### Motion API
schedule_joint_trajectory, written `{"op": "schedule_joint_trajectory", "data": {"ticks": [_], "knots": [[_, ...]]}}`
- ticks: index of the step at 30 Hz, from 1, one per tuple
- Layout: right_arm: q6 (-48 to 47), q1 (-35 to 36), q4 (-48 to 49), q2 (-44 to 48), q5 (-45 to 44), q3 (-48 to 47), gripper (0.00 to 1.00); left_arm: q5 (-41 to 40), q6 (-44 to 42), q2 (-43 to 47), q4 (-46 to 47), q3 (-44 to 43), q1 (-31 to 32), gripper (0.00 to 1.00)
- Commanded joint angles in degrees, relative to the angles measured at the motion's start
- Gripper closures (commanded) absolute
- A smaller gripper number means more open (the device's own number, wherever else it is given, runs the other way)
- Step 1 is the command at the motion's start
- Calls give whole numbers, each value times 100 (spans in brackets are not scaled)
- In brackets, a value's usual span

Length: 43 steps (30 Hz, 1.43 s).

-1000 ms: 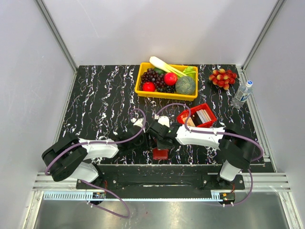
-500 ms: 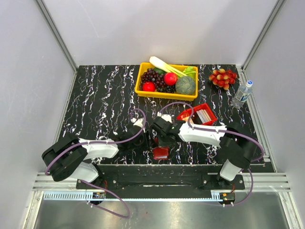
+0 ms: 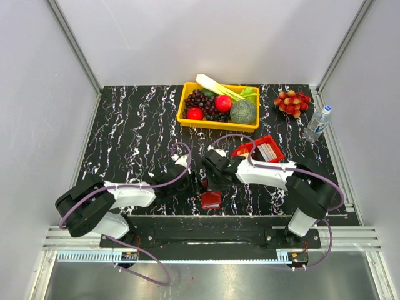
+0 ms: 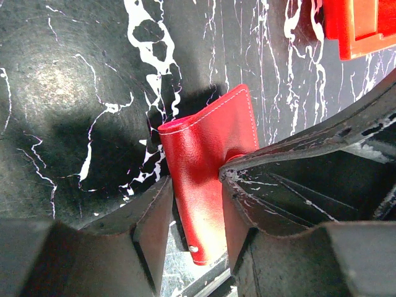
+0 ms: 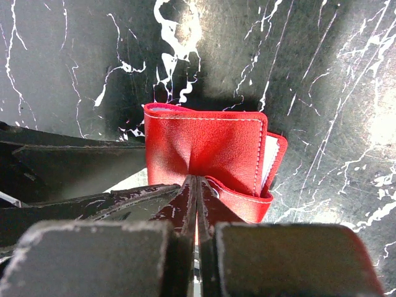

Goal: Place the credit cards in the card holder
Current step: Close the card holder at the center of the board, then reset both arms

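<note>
Card holder [image 3: 210, 200] near the table's [image 3: 137, 125] front edge, clamped in my left gripper [image 4: 195, 180], its flap pinched tight in my right gripper [image 5: 197, 182]; credit cards [image 3: 267, 152] lie in the red tray [image 3: 241, 152] behind.

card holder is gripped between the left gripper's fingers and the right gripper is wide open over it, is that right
Not quite: the right gripper is not wide open. Its fingers are pressed shut and appear to pinch the near flap of the card holder, as the right wrist view shows. The left gripper does grip it between its fingers.
</note>
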<state>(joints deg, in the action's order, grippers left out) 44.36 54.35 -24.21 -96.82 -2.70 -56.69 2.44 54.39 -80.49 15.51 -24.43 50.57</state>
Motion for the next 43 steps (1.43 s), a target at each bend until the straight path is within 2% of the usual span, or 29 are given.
{"op": "schedule_joint_trajectory", "data": {"ticks": [1,9,17,22,24,26,27,29,30,35,38,41,43], "knots": [[-129,-152,-102,-470,-521,351,100,81,-122,-178,-162,-106,23,58],[-269,-179,249,-5,-346,466,99,-6,-78,-90,-197,-54,32,59],[-621,-196,460,1093,-609,184,70,-217,-51,305,-250,61,24,55],[-561,-214,452,1393,-749,289,66,-419,-51,393,-259,69,24,51],[-385,-232,286,1472,-968,421,66,-481,-43,490,-250,122,32,45],[-209,-249,127,1577,-1223,588,56,-551,-86,717,-241,183,23,34],[-78,-258,31,1682,-1390,684,54,-656,-121,806,-285,201,23,26],[64,-302,-23,1911,-1654,904,41,-893,-227,1043,-477,158,6,15],[73,-337,-31,2069,-1707,1001,35,-1033,-297,1174,-557,123,6,1],[-260,-565,-163,3000,-2303,1098,1,-1964,-508,1685,-1479,-246,-38,1],[-611,-1055,-321,3597,-2603,1081,1,-2274,-675,1878,-1857,-413,-231,1],[-902,-1583,-532,4186,-2946,1011,1,-2186,-912,1905,-2147,-650,-713,1],[-981,-2013,-672,4556,-3384,958,1,-2413,-1035,1905,-2595,-905,-1039,1]]}}
